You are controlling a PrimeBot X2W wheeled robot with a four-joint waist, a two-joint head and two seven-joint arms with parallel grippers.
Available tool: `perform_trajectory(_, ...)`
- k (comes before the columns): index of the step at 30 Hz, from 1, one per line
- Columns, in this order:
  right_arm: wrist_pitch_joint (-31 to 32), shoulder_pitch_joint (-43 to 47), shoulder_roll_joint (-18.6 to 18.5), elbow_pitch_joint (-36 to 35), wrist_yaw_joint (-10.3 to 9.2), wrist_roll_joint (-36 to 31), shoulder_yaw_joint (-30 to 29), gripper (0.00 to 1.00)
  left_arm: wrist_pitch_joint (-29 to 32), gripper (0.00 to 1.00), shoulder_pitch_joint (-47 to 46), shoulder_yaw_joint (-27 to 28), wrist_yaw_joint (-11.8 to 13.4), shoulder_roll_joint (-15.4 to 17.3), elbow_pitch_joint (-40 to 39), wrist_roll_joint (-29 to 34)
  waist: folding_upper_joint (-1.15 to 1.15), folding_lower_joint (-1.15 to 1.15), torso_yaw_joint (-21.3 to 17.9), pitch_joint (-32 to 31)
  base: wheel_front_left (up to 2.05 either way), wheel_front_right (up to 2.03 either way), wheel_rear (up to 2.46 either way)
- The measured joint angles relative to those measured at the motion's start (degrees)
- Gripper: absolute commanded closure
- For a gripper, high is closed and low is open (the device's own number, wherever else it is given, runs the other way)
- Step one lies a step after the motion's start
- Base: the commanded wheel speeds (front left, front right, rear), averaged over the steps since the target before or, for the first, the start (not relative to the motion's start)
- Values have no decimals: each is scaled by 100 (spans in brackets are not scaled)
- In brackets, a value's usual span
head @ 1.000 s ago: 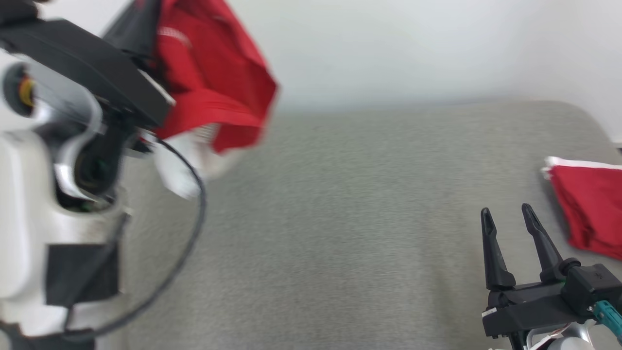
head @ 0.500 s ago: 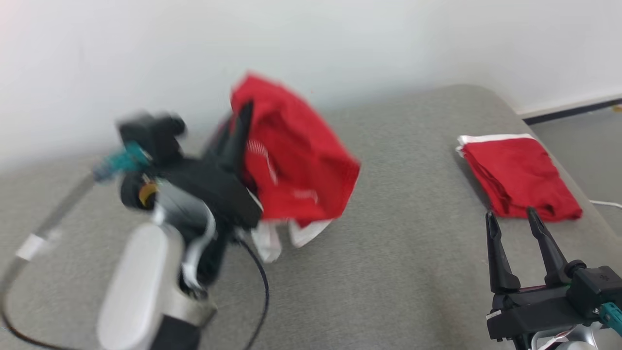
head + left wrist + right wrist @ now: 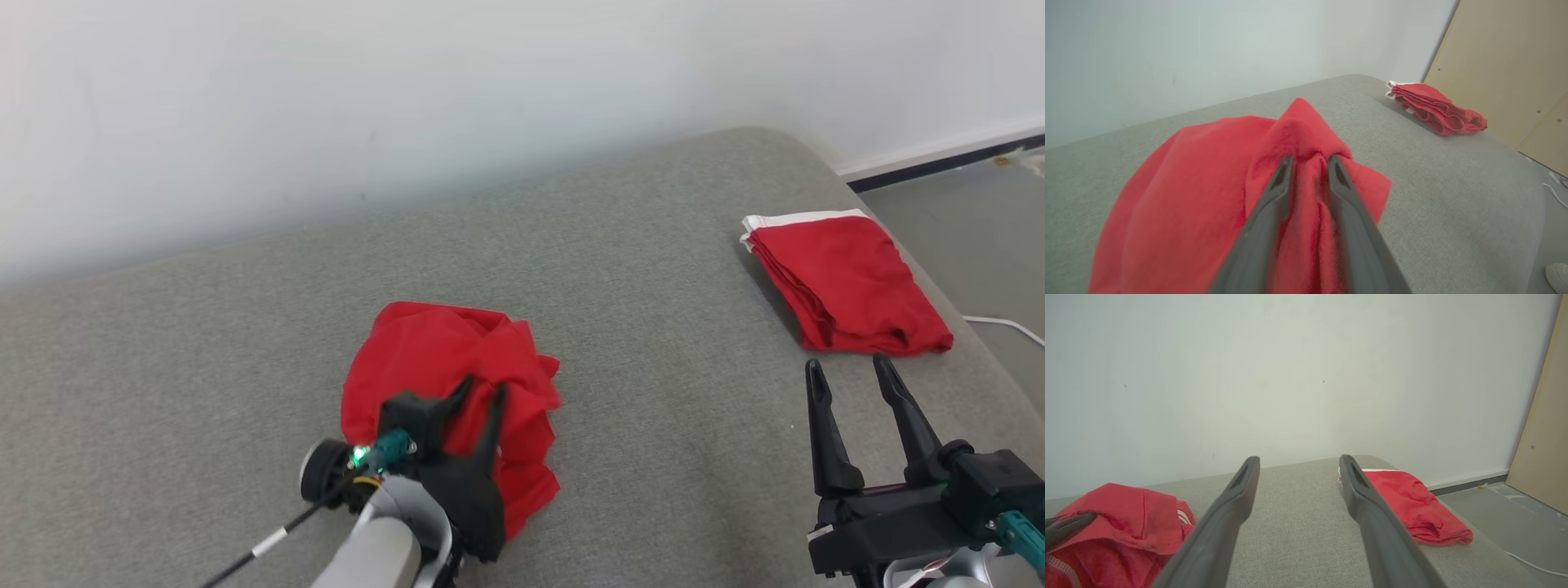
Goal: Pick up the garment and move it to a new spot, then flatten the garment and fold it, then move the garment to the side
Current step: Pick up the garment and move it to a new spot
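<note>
Lying crumpled on the grey cushion (image 3: 653,408), the red garment (image 3: 433,351) sits under and around the left gripper (image 3: 484,385), whose two fingers are drawn close on a ridge of its cloth. Well off to that gripper's right, the right gripper (image 3: 847,363) hovers with fingers spread wide and empty, a folded red garment (image 3: 849,282) just beyond its fingertips.
</note>
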Motion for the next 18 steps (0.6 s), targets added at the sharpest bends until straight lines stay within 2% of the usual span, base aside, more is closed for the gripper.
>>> perform_trajectory(4,-1,31,19,-3,0,-2,-85,0,-509,0,172,-376,119,4,97,-215,0,0,132,-26,0,0,0)
perform_trajectory(8,-8,143,46,-4,0,-8,-197,0,-835,0,365,-382,174,18,-144,-234,0,0,300,-66,0,0,0)
perform_trajectory(12,-16,287,68,5,0,-12,-335,0,-946,0,786,-52,335,227,-701,-194,0,0,506,-130,0,0,0)
perform_trajectory(18,-56,516,102,20,0,-15,-590,0,-961,0,1702,924,578,434,-2223,162,0,0,837,-237,0,0,0)
